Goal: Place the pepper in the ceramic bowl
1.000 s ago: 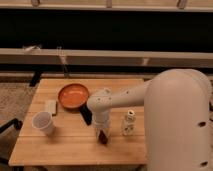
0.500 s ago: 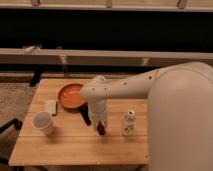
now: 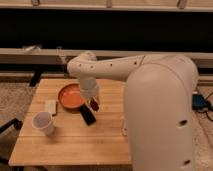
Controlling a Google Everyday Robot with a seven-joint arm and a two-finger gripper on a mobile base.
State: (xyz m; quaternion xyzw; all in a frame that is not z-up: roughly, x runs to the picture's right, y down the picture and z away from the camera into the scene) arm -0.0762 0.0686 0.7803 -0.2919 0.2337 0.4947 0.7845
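Note:
The ceramic bowl (image 3: 69, 96) is a shallow orange-red dish on the left half of the wooden table (image 3: 70, 145). My gripper (image 3: 93, 103) hangs from the white arm just right of the bowl's right rim, well above the table. It is shut on the small dark red pepper (image 3: 93, 105), which shows at the fingertips. The pepper is beside the bowl, not over its middle.
A white cup (image 3: 43, 122) stands at front left. A pale block (image 3: 51, 106) lies left of the bowl. A flat black object (image 3: 88, 116) lies below the gripper. My white arm and body (image 3: 160, 115) cover the table's right side.
The gripper has risen from the table's middle and moved left and back toward the bowl, carrying the pepper. The arm has swung further over the table.

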